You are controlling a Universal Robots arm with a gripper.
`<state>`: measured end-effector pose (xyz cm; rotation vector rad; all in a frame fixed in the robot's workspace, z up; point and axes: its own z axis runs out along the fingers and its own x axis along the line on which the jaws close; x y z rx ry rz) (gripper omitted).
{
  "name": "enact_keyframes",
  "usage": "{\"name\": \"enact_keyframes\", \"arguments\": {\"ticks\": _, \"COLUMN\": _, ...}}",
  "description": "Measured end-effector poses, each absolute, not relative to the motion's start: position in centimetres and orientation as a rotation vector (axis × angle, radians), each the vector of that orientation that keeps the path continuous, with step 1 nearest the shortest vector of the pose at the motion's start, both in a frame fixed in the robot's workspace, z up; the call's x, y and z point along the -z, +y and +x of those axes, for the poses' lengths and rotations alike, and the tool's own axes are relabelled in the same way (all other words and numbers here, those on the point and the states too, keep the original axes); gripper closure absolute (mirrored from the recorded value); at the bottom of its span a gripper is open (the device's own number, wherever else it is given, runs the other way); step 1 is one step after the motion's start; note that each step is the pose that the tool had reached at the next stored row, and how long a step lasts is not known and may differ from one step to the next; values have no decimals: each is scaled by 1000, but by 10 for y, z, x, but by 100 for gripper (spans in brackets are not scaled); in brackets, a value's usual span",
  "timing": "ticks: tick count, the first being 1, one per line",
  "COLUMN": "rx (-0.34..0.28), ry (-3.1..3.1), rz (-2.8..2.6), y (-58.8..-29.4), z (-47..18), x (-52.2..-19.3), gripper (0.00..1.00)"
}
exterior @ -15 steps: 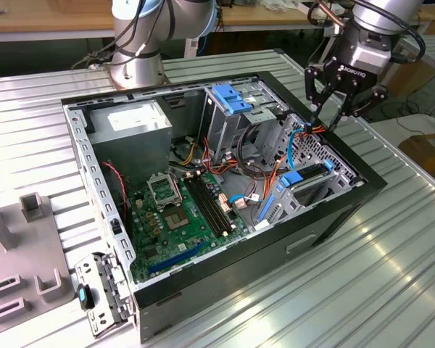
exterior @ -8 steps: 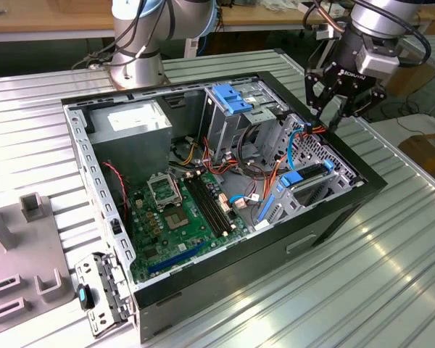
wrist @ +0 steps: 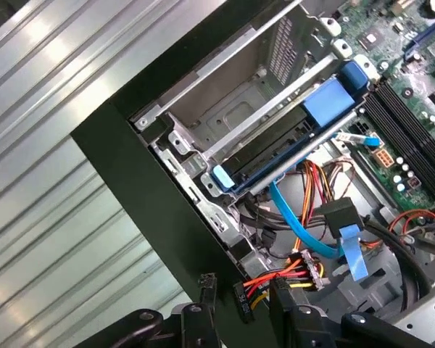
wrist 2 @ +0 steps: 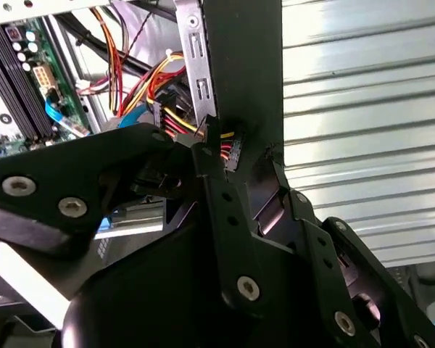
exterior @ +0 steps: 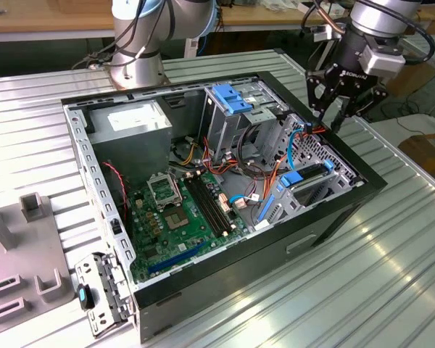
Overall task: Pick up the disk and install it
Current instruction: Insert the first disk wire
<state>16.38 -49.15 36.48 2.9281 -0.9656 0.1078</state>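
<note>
The disk (exterior: 309, 175) sits edge-on in the drive bay at the corner of the open computer case (exterior: 275, 250), on the exterior view's right. In the first wrist view the disk (wrist: 275, 150) is a dark slab between blue side rails inside the metal cage. My gripper (exterior: 332, 118) hovers just above the case's rim, beyond the bay, open and holding nothing. A black power plug (wrist: 241, 296) with red, yellow and black wires lies between my fingertips (wrist: 206, 284); I cannot tell if they touch. One black finger (wrist 2: 212, 190) stands against the case's rim in the second wrist view.
Inside the case are the green motherboard (exterior: 188, 210), a grey power-supply box (exterior: 134, 125), a tall metal cage with a light-blue handle (exterior: 232, 98) and loose cables (wrist: 304, 232). A metal bracket (exterior: 101, 291) and grey fixtures (exterior: 35, 206) lie at the exterior view's left. The arm's base (exterior: 136, 51) stands behind.
</note>
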Motion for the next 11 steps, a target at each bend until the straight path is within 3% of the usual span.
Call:
{"name": "enact_keyframes", "arguments": {"ticks": 8, "rx": -120, "ry": -668, "rz": 3012, "y": -489, "z": 163, "x": -363, "gripper": 58}}
{"name": "enact_keyframes", "arguments": {"ticks": 11, "rx": -155, "ry": -665, "rz": 3002, "y": -489, "z": 161, "x": -363, "gripper": 58}}
